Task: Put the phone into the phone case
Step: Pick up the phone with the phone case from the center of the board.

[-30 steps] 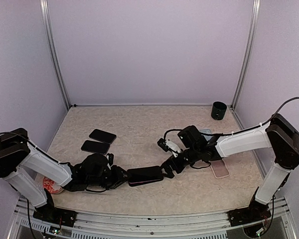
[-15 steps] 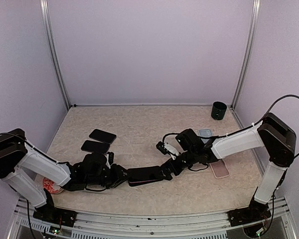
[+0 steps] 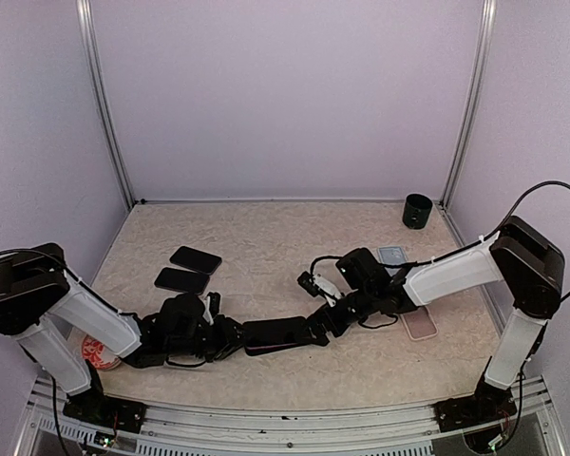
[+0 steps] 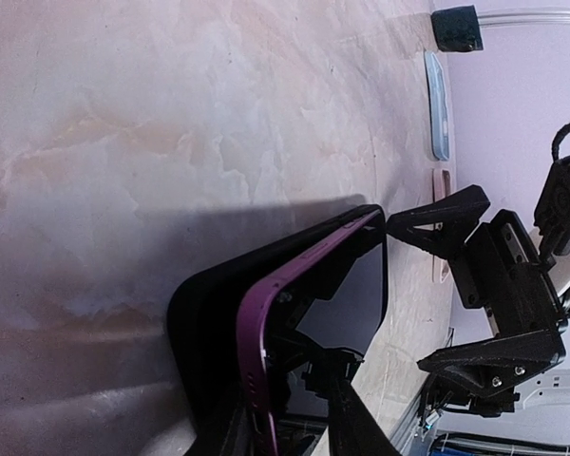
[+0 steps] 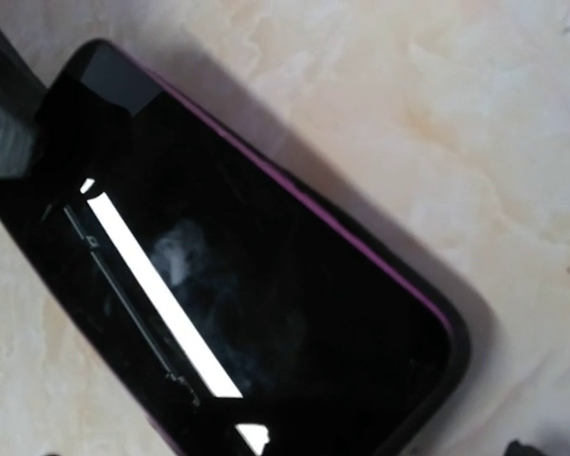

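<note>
**Item: phone (image 3: 277,333) in phone case (image 4: 199,313).**

- **Location:** on the table (image 3: 266,237), well apart from the black cup (image 3: 417,211), nearer the arms and to the cup's left.
- **Axis:** the long axis runs left to right, roughly along the table's near edge. The end on the cup's side sits slightly farther back. The screen faces up.
- **Appearance:** dark glossy screen showing a bright bar of reflected light in the right wrist view. A purple edge runs along the long side. The case is black and sits beneath and around the phone. In the left wrist view the purple edge stands a little proud of the case at the left gripper's end. Whether the phone is fully seated cannot be told.

**Left gripper (image 3: 236,337):** the arm lies low across the table, its forearm pointing toward the cup's side. The narrow jaws are closing around the phone's end farthest from the cup, case and all. One finger (image 4: 347,418) is over the screen.

**Right gripper (image 3: 318,326):** the shoulder is raised on the cup's side, the white link slopes down away from the cup, and the wrist is low. The jaws are spread wide, straddling the phone's cup-side end and gripping nothing. One fingertip (image 4: 427,217) is just beside the phone's corner.

**Other stock, by the cup:**
- light blue case (image 3: 391,255), nearest the cup
- pink case (image 3: 420,323), nearer the arms than the cup
- two dark phones (image 3: 188,269), far to the cup's left
- red-and-white round object (image 3: 97,352), farthest from the cup and partly under the left arm
</note>
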Motion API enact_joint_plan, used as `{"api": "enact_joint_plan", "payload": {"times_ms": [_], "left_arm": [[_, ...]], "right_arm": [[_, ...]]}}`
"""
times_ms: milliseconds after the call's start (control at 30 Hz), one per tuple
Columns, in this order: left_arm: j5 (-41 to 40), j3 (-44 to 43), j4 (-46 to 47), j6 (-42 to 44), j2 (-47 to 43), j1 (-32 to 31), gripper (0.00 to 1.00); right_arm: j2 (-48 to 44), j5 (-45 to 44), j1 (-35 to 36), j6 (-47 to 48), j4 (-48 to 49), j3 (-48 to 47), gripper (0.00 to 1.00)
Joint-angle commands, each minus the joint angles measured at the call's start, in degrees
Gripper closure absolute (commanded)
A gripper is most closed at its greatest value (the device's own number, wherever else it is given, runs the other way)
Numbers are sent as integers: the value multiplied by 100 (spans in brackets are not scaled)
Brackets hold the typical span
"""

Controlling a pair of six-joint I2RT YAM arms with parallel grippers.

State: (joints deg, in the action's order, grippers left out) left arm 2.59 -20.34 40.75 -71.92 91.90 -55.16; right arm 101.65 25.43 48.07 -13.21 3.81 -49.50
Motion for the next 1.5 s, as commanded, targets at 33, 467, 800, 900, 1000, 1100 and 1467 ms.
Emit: {"api": "enact_joint_plan", "payload": {"times_ms": [33, 467, 800, 900, 1000, 1100, 1467], "left_arm": [[87, 120, 602, -18, 73, 14, 79], [248, 402, 1377, -321, 415, 25, 100], [216, 714, 2054, -444, 426, 45, 100], [224, 782, 2263, -436, 429, 45, 100], [224, 874, 2511, -437, 421, 43, 100], [235, 931, 2773, -424, 408, 42, 100], [327, 1035, 3436, -333, 432, 26, 100]], "right_arm": [[57, 136, -44, -70, 237, 138, 0], [-109, 200, -56, -143, 331, 220, 0], [-380, 289, -161, -274, 438, 397, 0], [-455, 321, -186, -332, 496, 451, 0], [-510, 423, -232, -404, 588, 512, 0], [-546, 536, -266, -508, 714, 553, 0], [-527, 985, -321, -1021, 1266, 656, 0]]}}
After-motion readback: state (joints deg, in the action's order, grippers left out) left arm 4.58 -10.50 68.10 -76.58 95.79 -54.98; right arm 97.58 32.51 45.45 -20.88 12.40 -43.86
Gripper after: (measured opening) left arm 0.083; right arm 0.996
